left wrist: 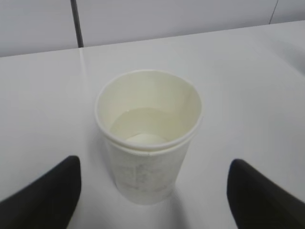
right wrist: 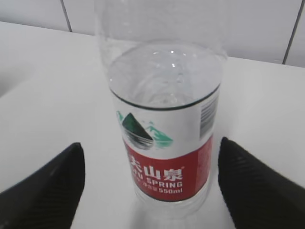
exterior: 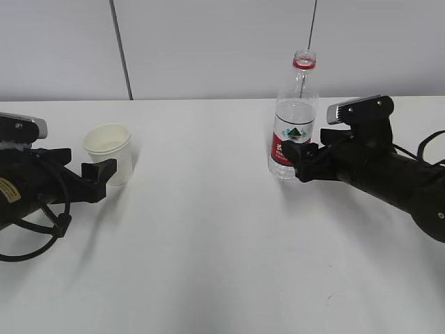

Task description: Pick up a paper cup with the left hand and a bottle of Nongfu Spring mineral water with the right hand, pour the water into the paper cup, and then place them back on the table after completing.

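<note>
Having set the cup and bottle back down, I see the paper cup [left wrist: 148,138] standing upright straight ahead of the left hand [exterior: 101,178], centred between its widely spread jaws, which hold nothing. The Nongfu Spring bottle [right wrist: 164,119] stands upright too, its long axis vertical, dead centre before the right hand [exterior: 300,161], whose jaws gape just as wide and are empty. In the exterior view the right fingers still flank the bottle's label, and the left fingers sit just beside the cup. The water [right wrist: 164,81] fills about half the uncapped bottle. The table [exterior: 208,243] is plain white, with grey wall panels [exterior: 208,42] behind.
</note>
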